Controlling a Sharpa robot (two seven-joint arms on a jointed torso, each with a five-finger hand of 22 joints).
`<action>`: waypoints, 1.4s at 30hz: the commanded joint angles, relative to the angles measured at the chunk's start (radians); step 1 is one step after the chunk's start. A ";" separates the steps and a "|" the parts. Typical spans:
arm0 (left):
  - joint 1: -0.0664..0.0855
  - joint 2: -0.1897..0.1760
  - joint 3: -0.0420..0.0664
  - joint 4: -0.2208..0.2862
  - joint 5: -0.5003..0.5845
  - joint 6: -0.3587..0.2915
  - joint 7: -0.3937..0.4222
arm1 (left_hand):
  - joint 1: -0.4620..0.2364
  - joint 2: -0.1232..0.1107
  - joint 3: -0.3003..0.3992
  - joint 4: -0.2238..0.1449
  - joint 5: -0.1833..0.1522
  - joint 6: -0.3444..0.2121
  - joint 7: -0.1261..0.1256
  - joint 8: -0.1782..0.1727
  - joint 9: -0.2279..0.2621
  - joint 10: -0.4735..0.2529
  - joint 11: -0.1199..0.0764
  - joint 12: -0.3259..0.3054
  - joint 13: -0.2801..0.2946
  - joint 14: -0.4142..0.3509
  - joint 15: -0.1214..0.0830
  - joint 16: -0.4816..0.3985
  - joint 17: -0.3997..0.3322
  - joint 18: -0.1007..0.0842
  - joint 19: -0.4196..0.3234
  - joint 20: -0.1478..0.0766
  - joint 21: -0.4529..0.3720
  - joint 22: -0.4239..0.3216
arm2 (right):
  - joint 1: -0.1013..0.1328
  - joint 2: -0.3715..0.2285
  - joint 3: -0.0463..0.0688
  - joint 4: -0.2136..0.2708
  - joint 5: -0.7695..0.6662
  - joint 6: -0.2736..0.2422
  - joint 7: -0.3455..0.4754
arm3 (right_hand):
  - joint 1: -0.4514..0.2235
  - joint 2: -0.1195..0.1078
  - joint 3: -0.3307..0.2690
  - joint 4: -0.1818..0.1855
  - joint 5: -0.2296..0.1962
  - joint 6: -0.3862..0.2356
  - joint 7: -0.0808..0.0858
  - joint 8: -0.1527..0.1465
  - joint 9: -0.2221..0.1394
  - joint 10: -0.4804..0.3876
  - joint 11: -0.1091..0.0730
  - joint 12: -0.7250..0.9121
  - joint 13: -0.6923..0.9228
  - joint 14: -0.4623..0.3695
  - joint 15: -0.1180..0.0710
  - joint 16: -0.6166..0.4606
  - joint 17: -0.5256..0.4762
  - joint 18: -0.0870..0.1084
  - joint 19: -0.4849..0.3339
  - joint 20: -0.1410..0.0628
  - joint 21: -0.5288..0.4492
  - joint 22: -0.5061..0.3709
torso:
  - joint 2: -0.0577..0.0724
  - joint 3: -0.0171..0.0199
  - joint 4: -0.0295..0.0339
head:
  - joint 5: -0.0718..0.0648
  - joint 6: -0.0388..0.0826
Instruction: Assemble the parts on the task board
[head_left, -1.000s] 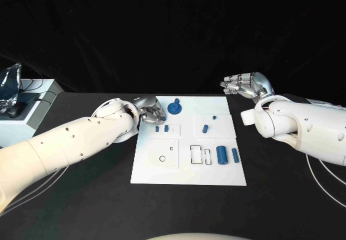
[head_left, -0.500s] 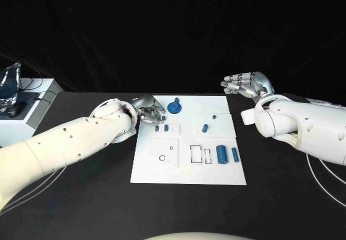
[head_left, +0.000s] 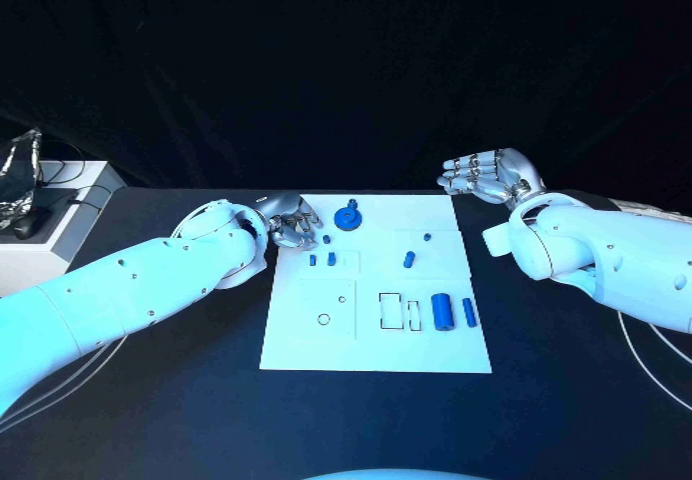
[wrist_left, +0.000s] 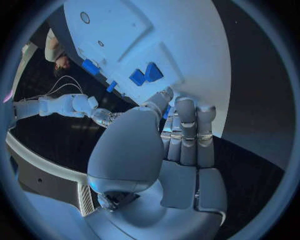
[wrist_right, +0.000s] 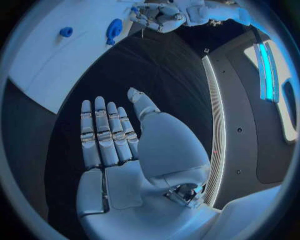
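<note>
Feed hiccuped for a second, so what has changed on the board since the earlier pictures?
Little. The left hand has drawn back slightly to the left over the task board, at its far left edge, and holds nothing I can see. The right hand stays open beyond the far right corner. The blue parts, including the round part, lie where they were.

left robot hand (wrist_left: 181, 150) | fingers together | over task board (wrist_left: 181, 45) edge
</note>
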 joint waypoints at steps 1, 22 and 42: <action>-0.001 -0.014 0.011 0.001 0.062 -0.058 0.021 | 0.012 0.001 0.028 -0.007 0.001 0.037 0.005 0.006 0.003 -0.008 0.001 0.002 -0.003 -0.019 0.003 -0.014 -0.007 0.019 -0.032 0.002 -0.047 -0.019 | -0.004 -0.002 0.000 0.007 -0.298 0.135 -0.053 | 0.018 0.006 0.031 -0.018 -0.009 0.034 -0.013 0.001 0.001 0.074 -0.027 0.016 0.001 0.101 -0.041 0.029 0.014 0.029 0.068 -0.030 0.037 0.014 | 0.000 0.0004 -0.0011 | -0.007 0.006; -0.049 -0.207 0.086 0.092 1.015 -0.001 0.227 | -0.120 0.070 -0.258 0.125 -0.006 0.067 0.034 0.006 0.003 -0.054 0.036 -0.025 -0.005 -0.124 0.046 -0.276 -0.211 -0.003 -0.106 0.045 -0.429 -0.298 | -0.037 -0.033 0.000 0.079 -1.075 0.177 -0.396 | -0.010 -0.045 0.068 -0.021 -0.059 0.123 -0.059 -0.003 -0.004 0.195 -0.088 -0.008 0.002 0.385 -0.160 0.629 0.434 0.097 0.345 -0.171 0.476 0.308 | -0.010 -0.0015 0.0044 | -0.055 0.024; -0.111 -0.282 0.105 0.238 1.186 0.051 0.328 | -0.066 0.138 -0.436 0.132 -0.004 0.070 0.032 0.006 0.004 -0.060 0.036 -0.023 -0.005 -0.122 0.047 -0.286 -0.231 -0.012 -0.075 0.039 -0.478 -0.341 | -0.062 0.000 -0.001 0.089 -1.250 0.139 -0.563 | 0.007 -0.158 0.239 0.113 -0.111 0.105 -0.056 -0.004 -0.003 0.097 -0.062 -0.009 0.001 0.290 -0.137 0.982 0.615 0.130 0.321 -0.167 0.607 0.623 | -0.012 -0.0071 0.0108 | -0.056 0.020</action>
